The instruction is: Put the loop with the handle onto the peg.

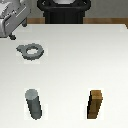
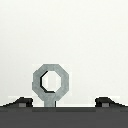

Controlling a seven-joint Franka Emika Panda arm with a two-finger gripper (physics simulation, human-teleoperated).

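You have the loop with the handle [image 1: 30, 51] lying flat on the desk [image 1: 75, 65], at about ten o'clock from the desk's middle in the exterior view. It is a thin grey-green ring with faceted, almost octagonal edges, a round hole and a short stubby tab; in the wrist view the loop [image 2: 50, 81] shows a matte face and a dark inner rim.

The peg [image 1: 33, 104] stands upright at about seven o'clock, well apart from the loop: a short dark grey cylinder with a lighter round top. At about five o'clock you see a brown wooden block [image 1: 96, 104], rectangular, upright, with a paler top face.

The desk is plain, smooth and off-white. Beyond its far edge you can make out the robot's dark base [image 1: 64, 11] at twelve o'clock and the pale arm [image 1: 11, 22] at eleven o'clock.

No writing or labels can be read anywhere.

The pincer [image 2: 64, 102] is spread apart in the wrist view, its two dark fingertips [image 2: 21, 102] wide of each other, gripping nothing, with the loop's tab between them.
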